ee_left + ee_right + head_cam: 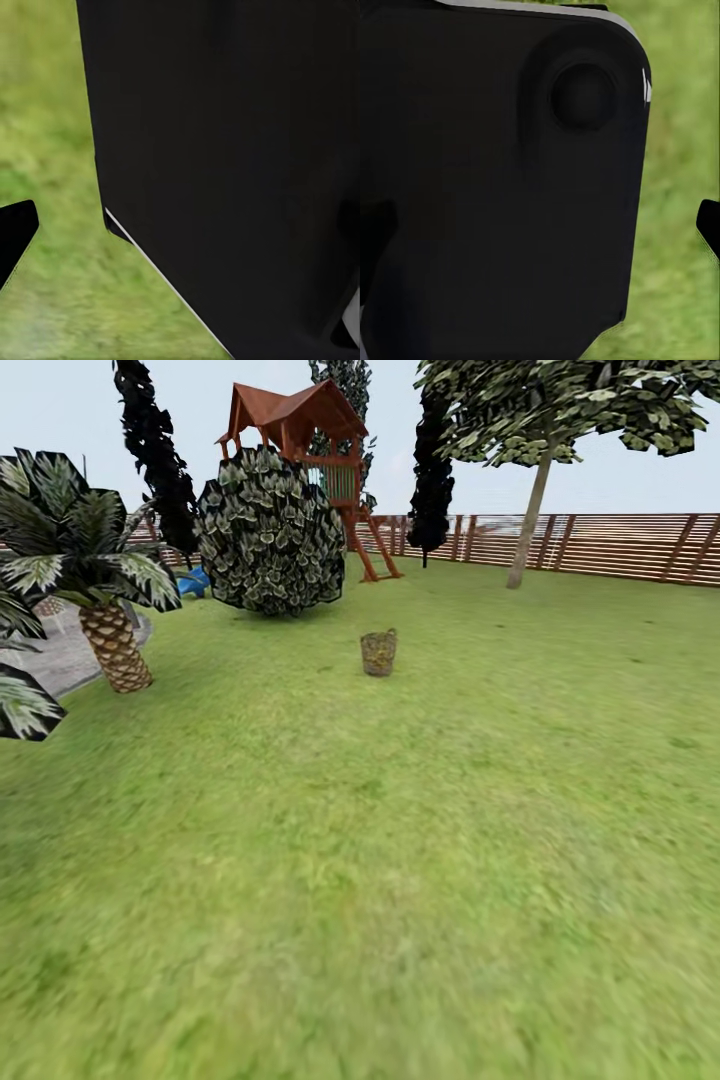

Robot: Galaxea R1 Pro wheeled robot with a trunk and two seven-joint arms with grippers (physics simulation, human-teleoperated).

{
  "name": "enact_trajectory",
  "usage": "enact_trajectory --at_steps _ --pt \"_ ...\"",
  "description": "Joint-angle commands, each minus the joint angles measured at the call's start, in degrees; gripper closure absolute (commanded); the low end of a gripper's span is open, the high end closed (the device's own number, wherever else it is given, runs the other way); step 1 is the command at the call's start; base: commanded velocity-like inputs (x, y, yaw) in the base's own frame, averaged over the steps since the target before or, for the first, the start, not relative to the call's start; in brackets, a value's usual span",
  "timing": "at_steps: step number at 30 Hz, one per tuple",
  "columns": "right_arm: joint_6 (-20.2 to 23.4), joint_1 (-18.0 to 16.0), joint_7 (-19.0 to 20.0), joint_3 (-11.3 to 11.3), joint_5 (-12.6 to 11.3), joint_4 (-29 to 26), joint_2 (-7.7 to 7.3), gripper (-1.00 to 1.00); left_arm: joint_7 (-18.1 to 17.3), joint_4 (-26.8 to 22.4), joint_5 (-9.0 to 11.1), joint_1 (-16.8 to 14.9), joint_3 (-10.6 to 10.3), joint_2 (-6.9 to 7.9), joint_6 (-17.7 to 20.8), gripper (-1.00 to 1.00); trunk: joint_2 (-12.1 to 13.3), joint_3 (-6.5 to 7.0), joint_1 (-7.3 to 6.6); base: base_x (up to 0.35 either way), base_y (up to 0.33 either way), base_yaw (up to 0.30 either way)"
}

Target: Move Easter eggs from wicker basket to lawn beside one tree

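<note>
While pincer state hidden, wicker basket [378,653] stands upright on lawn [400,860].

A slatted wooden fence [610,545] ran along the far edge of the garden under a pale, hazy sky. A red-brown wooden play tower [305,430] with a pitched roof stood behind a round dark bush [268,530]. A palm [105,610] rose at the left beside a grey paved patch [55,655]. Two narrow black-leaved trees [155,455] flanked the tower.
</note>
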Motion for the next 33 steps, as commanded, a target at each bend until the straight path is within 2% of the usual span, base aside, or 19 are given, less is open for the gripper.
enact_trajectory --at_steps 1,22,33 --pt "-0.20 -0.03 0.02 0.03 0.00 0.05 0.00 -1.00 0.02 -0.06 0.05 0.01 0.02 0.02 -0.03 -1.00 -0.02 -0.04 0.03 0.340 0.074 0.000" --pt "-0.18 -0.03 0.03 0.05 0.09 0.05 0.00 -1.00 0.02 -0.02 0.05 0.02 0.02 0.06 -0.03 -1.00 -0.02 -0.04 0.03 0.340 0.074 0.000" --pt "-0.20 -0.03 0.02 0.04 0.06 0.05 0.00 -1.00 0.02 0.00 -0.29 0.00 -0.05 -0.13 -0.01 -1.00 -0.02 -0.04 0.03 0.340 0.011 0.000"
